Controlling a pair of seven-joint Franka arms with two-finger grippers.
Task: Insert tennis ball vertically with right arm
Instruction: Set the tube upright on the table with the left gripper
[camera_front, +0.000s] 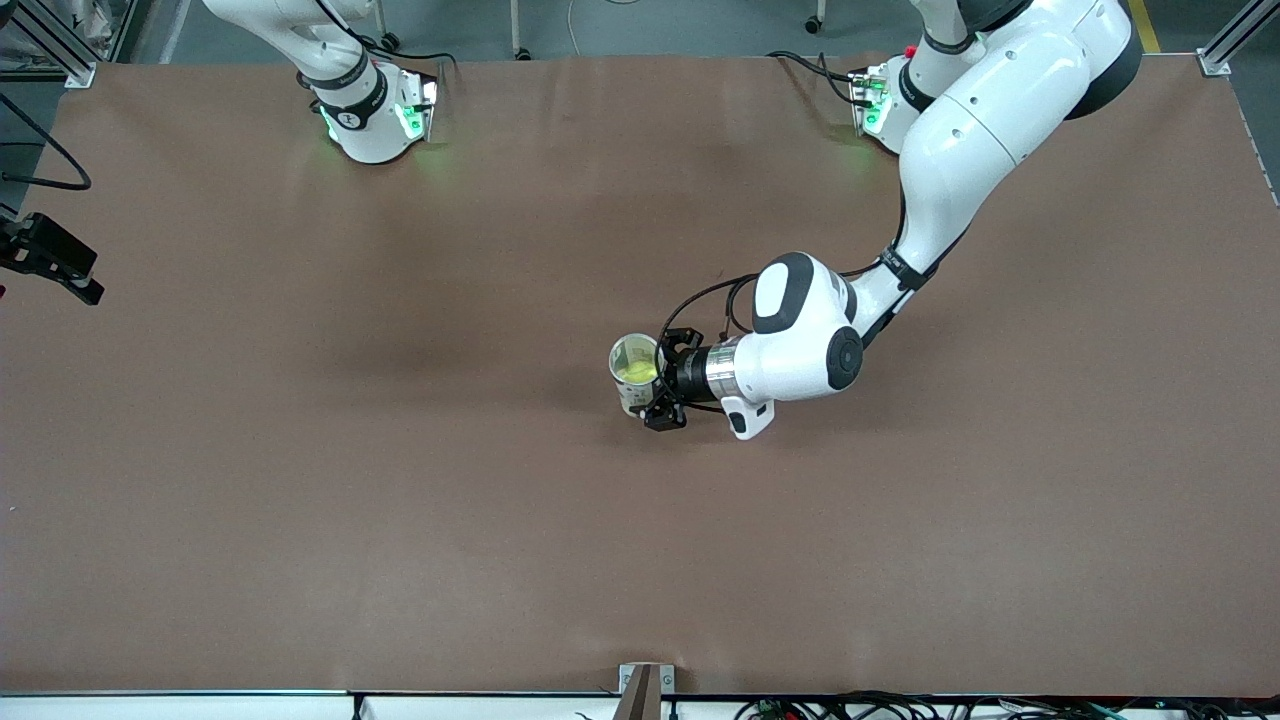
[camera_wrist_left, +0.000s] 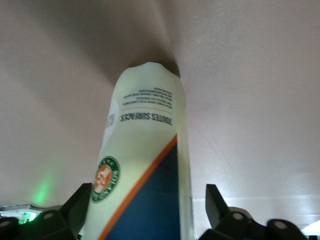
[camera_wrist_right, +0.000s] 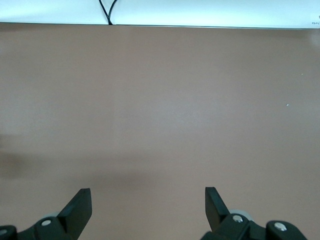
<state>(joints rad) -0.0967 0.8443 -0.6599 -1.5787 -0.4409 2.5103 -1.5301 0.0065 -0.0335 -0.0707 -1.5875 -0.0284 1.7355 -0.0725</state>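
From my remote station I see the left gripper (camera_front: 655, 385) at the middle of the brown table (camera_front: 400, 500), its fingers (camera_wrist_left: 80, 207) spread wide on either side of a tennis ball can (camera_front: 632, 374). In the left wrist view a clear gap shows between the can's wall and one finger; on the opposite finger I cannot tell whether it touches. The grip looks released.

The can stands upright on the table with its open mouth up, and a yellow tennis ball (camera_front: 636, 371) sits inside it. The can is well apart from both bases, nearer to the front camera than they are.

On the can (camera_wrist_left: 145, 165) I read "TOUTES SURFACES" above smaller lines of print that are too fine to make out. A round green and orange emblem carries lettering I cannot read. An orange stripe runs diagonally along a dark blue panel.

The right gripper (camera_wrist_right: 148, 210) hangs over bare table with its fingers (camera_wrist_right: 77, 205) wide apart and nothing between them. The right arm (camera_front: 340, 70) waits near its green-lit base.
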